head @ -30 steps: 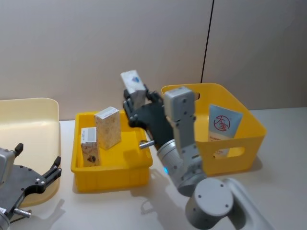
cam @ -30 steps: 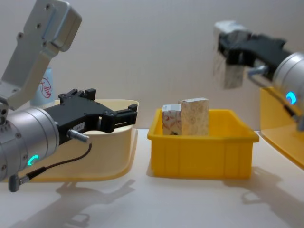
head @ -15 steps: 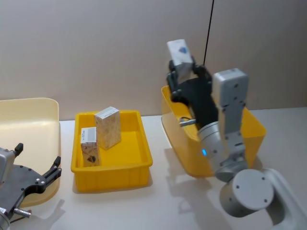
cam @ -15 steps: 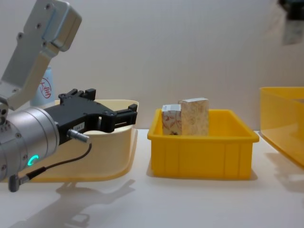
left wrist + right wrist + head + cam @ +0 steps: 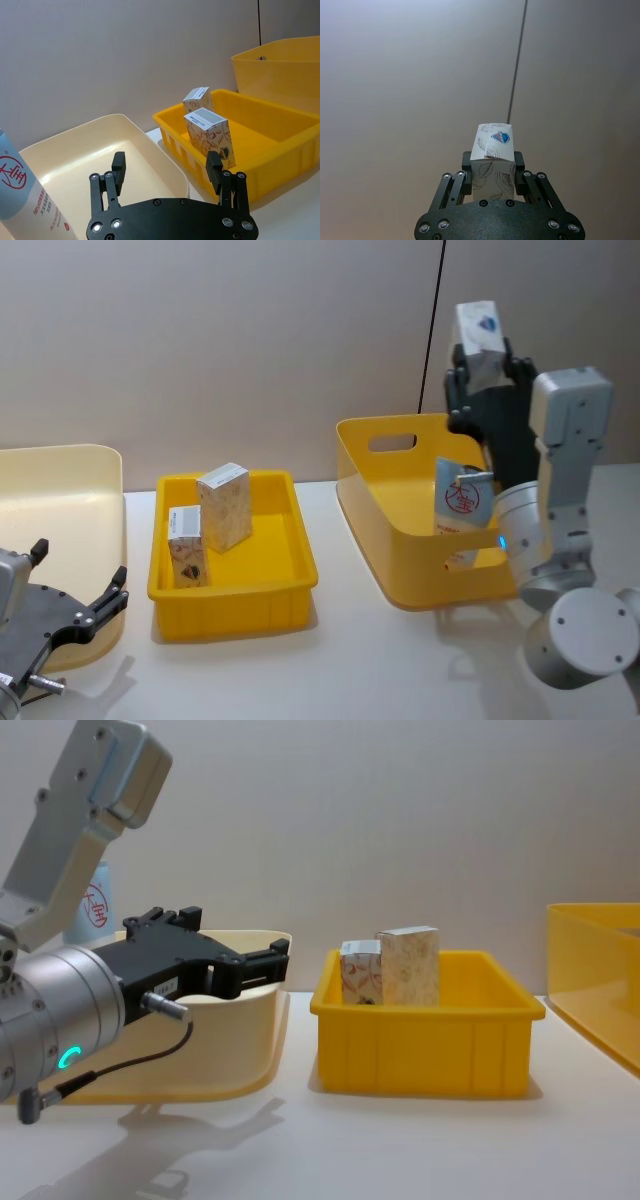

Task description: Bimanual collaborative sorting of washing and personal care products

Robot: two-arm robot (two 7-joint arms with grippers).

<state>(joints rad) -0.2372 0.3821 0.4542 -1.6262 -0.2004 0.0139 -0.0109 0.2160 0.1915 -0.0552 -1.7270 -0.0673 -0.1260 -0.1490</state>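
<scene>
The right gripper (image 5: 481, 360) is clamped on a box (image 5: 477, 335) held upright high in front of the deep bin (image 5: 400, 570), so the drop does not lie straight below, while the left gripper (image 5: 85, 615), fingers apart, idles by the cream tray (image 5: 60, 480).

2 boxes (image 5: 210, 525) in middle tray (image 5: 290, 585), tub (image 5: 60, 465) left, bin (image 5: 385, 575) right

A white table (image 5: 330, 660) carries a cream tub (image 5: 60, 510), a shallow yellow bin (image 5: 235, 595) and a tall yellow bin (image 5: 400, 570).
</scene>
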